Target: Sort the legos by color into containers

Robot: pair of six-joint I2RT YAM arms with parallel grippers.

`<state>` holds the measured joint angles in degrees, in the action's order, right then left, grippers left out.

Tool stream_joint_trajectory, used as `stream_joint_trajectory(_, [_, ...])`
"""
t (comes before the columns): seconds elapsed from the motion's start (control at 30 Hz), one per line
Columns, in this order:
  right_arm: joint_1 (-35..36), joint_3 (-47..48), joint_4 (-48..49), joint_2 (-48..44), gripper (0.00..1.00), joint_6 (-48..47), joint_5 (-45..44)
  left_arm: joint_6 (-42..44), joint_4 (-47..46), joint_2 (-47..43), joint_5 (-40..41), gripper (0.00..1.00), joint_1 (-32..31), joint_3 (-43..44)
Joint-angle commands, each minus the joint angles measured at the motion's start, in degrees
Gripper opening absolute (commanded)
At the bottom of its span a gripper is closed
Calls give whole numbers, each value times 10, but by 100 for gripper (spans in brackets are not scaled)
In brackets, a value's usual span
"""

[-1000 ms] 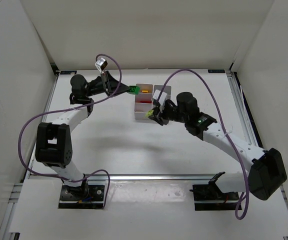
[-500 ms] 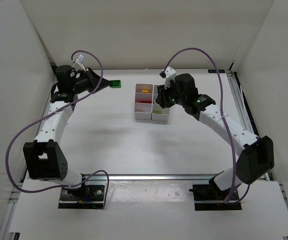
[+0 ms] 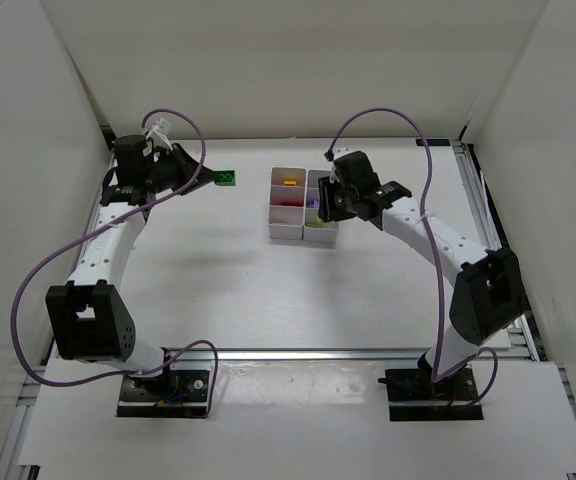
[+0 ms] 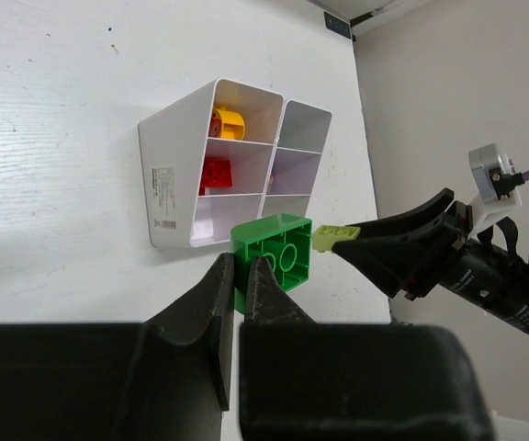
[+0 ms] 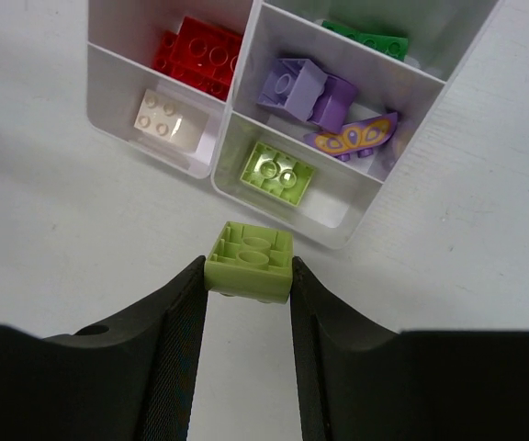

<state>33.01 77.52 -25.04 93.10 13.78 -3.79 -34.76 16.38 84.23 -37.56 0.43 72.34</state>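
My left gripper (image 4: pixel 240 268) is shut on a dark green lego (image 4: pixel 274 255), pinching one edge. In the top view it (image 3: pixel 209 178) holds this green lego (image 3: pixel 227 177) above the table, left of the containers (image 3: pixel 277 226). My right gripper (image 5: pixel 247 276) is shut on a lime-green lego (image 5: pixel 249 259), underside up, just short of the containers' near wall (image 5: pixel 145 152). From above, the right gripper (image 3: pixel 320 207) hovers over the grid's right side. The cells hold red legos (image 5: pixel 200 53), a pale pink one (image 5: pixel 168 118), purple ones (image 5: pixel 306 87), a lime one (image 5: pixel 278 171) and a green one (image 5: pixel 365 41).
A purple and yellow butterfly piece (image 5: pixel 352 138) lies in the purple cell. An orange-yellow lego (image 4: pixel 228 121) sits in a far cell. White walls enclose the table on three sides. Purple cables loop above both arms.
The left arm swung left, carrying the green lego away from the containers. The right gripper moved lower and slightly to the right over the grid, still gripping the lime lego.
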Motion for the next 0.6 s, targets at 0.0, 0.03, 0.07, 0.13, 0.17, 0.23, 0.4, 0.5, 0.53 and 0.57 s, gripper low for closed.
stream_joint_trajectory(0.0, [-7,35,14,12,0,19,-24,8,6,-13,4,10,0,-2])
stream_joint_trajectory(0.03, [-6,39,14,16,0,17,-26,7,6,-13,6,10,0,-2])
stream_joint_trajectory(0.07, [-6,40,17,23,0,13,-27,6,7,-13,6,10,1,-2])
stream_joint_trajectory(0.13, [-9,42,21,30,0,11,-28,7,6,-12,9,10,0,-2])
stream_joint_trajectory(0.17, [-9,43,23,37,0,9,-30,7,8,-12,11,10,1,-2])
stream_joint_trajectory(0.23, [-13,47,26,49,0,6,-31,7,4,-9,10,10,0,-1])
stream_joint_trajectory(0.4, [-20,56,28,71,0,-2,-28,5,2,-7,6,10,0,-1])
stream_joint_trajectory(0.5, [-24,61,28,82,5,-2,-20,4,4,-7,4,10,2,-2])
stream_joint_trajectory(0.53, [-25,62,30,84,11,-2,-19,5,5,-7,2,10,3,-3])
stream_joint_trajectory(0.57, [-25,62,30,87,14,-2,-18,5,4,-6,1,10,4,-4])
